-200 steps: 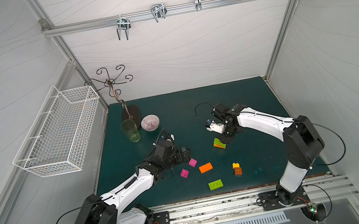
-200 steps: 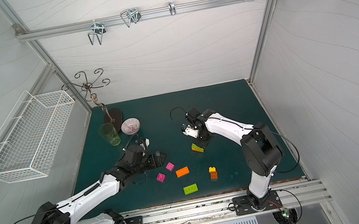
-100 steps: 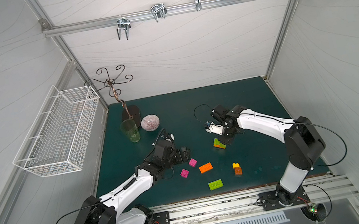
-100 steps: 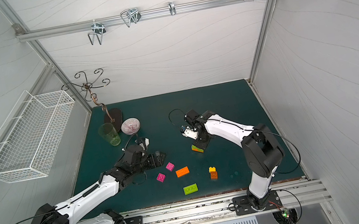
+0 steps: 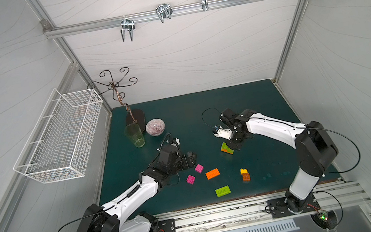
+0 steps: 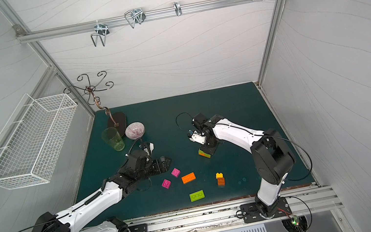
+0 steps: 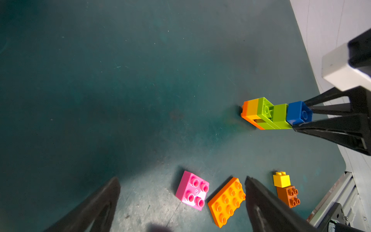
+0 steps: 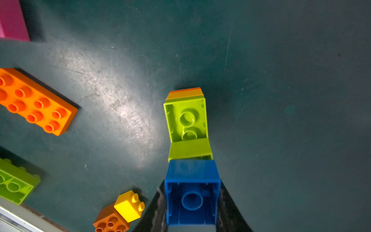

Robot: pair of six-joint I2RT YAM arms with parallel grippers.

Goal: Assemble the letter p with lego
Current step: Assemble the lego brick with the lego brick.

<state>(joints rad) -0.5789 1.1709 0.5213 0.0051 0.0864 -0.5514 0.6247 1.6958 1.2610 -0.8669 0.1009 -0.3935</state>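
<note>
Right claw (image 8: 192, 185) unshifted on one blue brick (image 8: 192, 174); two magenta bricks (image 5: 199, 168) (image 5: 190, 179).

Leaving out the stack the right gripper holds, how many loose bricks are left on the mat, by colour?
Magenta bricks: 2
Bright orange brick: 1
Dark orange brick: 1
Yellow brick: 1
Lime green brick: 1
Total: 6

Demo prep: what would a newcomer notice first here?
The right end effector clamped on a blue brick, at the end of a lime-and-orange stack on the green mat. Nearer the front edge, loose bricks are scattered, with the open left end effector poised beside the magenta bricks.
</note>
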